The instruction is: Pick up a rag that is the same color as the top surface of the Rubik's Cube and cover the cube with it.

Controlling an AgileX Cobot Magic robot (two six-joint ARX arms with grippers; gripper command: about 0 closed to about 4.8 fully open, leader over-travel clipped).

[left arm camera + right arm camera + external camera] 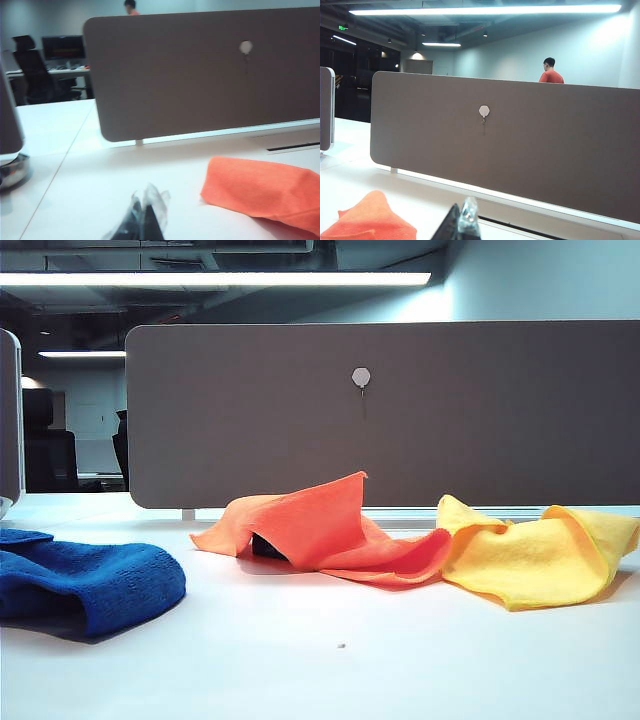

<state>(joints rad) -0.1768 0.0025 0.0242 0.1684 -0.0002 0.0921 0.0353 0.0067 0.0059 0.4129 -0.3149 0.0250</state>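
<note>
Rag (325, 530) drapes cube (266, 547) (peak up), spreading sideways.

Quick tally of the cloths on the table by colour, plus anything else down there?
Orange rag: 1
Yellow cloth: 1
Blue towel: 1
Dark object, probably the cube, mostly hidden under the orange rag: 1
Total: 4

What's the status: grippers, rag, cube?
Left gripper shut, empty, near the orange rag. Right gripper looks shut, empty. Rag draped over the cube, dark corner showing. Nothing in the way.
</note>
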